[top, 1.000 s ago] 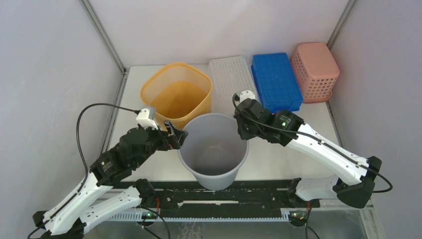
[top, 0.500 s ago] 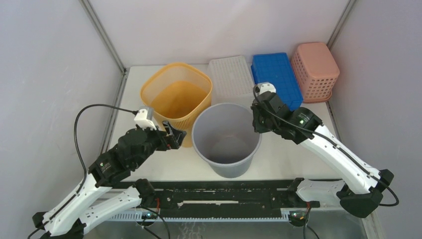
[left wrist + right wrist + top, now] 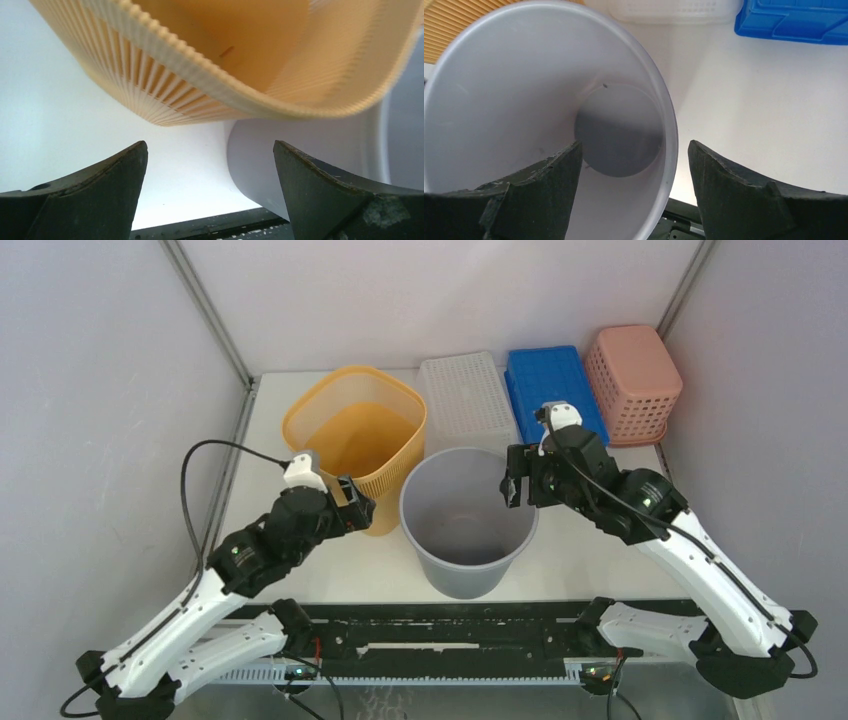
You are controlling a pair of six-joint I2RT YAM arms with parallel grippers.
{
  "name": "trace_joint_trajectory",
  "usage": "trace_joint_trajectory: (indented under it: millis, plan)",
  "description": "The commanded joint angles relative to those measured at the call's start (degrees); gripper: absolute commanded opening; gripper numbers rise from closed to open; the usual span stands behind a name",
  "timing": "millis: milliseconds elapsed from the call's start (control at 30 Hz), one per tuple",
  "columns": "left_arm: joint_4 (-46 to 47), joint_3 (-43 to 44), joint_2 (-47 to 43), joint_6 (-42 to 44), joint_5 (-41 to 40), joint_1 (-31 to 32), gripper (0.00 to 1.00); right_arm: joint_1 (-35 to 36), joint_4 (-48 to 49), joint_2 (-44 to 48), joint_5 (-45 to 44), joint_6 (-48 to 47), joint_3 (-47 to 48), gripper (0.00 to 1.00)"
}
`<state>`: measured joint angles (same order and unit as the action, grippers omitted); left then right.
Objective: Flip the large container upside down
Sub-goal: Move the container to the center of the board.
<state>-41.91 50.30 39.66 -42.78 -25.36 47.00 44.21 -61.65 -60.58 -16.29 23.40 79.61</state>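
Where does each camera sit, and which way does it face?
Top external: above, behind the bases, looking down on table and grey bin; both arms, left claw, right claw show.
Left wrist: faces the orange basket's side; its open fingers below.
Right wrist: looks into grey bin; open fingers straddle rim.
Shared by all: grey bin.

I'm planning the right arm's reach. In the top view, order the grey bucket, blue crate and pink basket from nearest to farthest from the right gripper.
1. Grey bucket: in the middle, its right rim is at the open right gripper.
2. Blue crate: just behind the gripper, along the back row.
3. Pink basket: back right corner, beyond the crate.
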Motion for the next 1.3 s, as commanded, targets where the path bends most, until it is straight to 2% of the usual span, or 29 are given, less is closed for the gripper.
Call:
trace_joint_trajectory:
  millis: [0, 500, 967, 1267]
  plan:
    - [0.92, -2.23, 3.45, -1.69, -0.19, -3.89, 1.0, -0.35, 2.79, 2.59, 0.99, 1.02, 0.31, 0.85]
    - [6.66, -0.21, 11.34, 3.91, 5.17, -16.23, 1.0, -0.35, 1.07, 4.76, 1.1, 1.4, -0.95, 0.85]
    - [10.18, 1.95, 17.92, 6.91, 7.86, -24.54, 1.0, -0.35, 0.66, 4.85, 1.44, 1.3, -0.95, 0.85]
    - [11.69, 6.7, 26.06, 6.72, 8.43, -29.3, 1.0, -0.35, -0.05, 5.02, 1.44, 1.3, -1.21, 0.86]
